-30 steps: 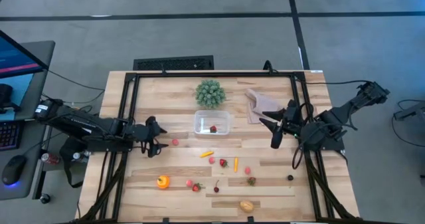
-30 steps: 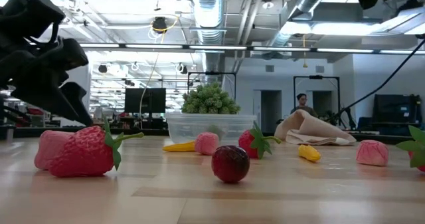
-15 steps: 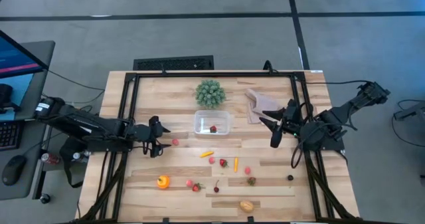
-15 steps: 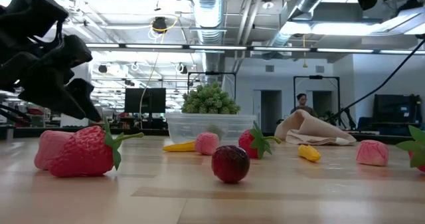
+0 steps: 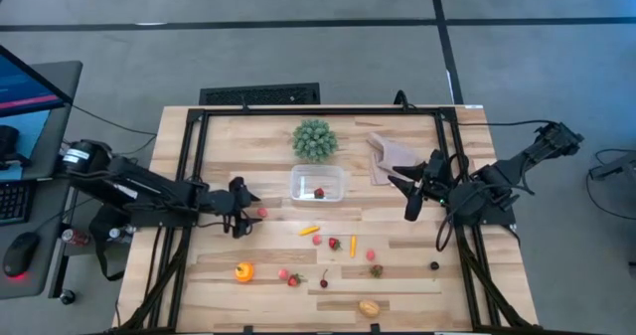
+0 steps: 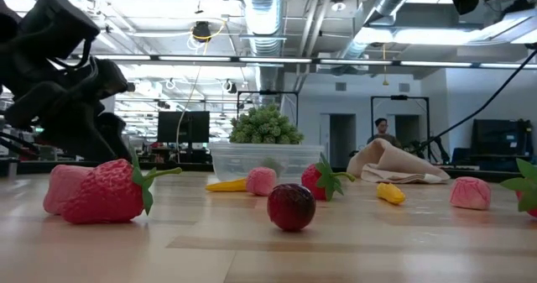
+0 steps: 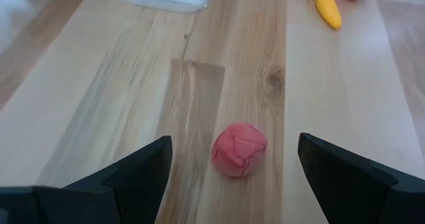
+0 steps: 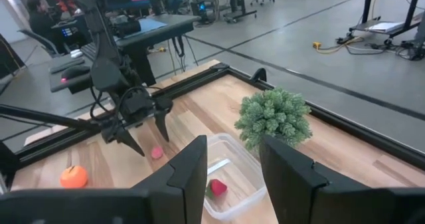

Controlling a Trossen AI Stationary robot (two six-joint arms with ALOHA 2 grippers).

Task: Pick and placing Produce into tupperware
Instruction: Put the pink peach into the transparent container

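— Where was the left gripper point(image 5: 248, 212) found?

— It was seen low over the table point(image 5: 258, 260), its fingers point(image 7: 136, 174) spread wide and nothing held. A small pink-red ball point(image 7: 239, 149) lay on the wood between them, untouched.

— And the tupperware point(image 5: 317, 185)?

— It was set near the table's middle, just in front of the green plant point(image 5: 314, 139). One red strawberry point(image 5: 319, 192) was seen inside it.

— Was other produce noted?

— It was scattered on the near half: a yellow-orange piece point(image 5: 310, 230), an orange fruit point(image 5: 243, 271), a dark red cherry point(image 6: 291, 206) and a large strawberry point(image 6: 109, 191) among it.

— The right gripper point(image 5: 409, 200)?

— It was held above the table to the right of the container, beside the beige cloth point(image 5: 391, 156). Its fingers point(image 8: 189, 167) were parted narrowly, and nothing was gripped.
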